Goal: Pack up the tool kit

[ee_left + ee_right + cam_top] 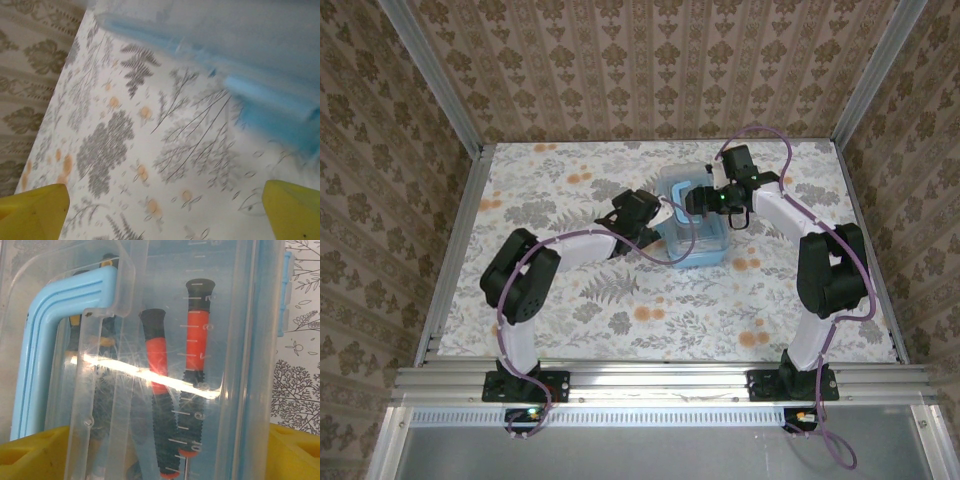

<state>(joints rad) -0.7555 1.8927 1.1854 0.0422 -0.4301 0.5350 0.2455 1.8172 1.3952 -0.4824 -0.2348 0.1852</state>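
One light-blue tool case (705, 245) stands in the middle of the flowered table (620, 320), and through its clear lid two red-black screwdrivers (156, 355) lie side by side. The right gripper (165, 442) hangs over the case with fingers spread wide. The left gripper (162, 200), just left of the case, is also spread wide around nothing.

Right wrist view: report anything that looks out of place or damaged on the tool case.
Nothing serious. The two screwdrivers lie inside the case, not quite parallel: they converge toward the bottom of the view. The case's clear plastic shows fine scratches around a bright glare streak. I see no cracks.
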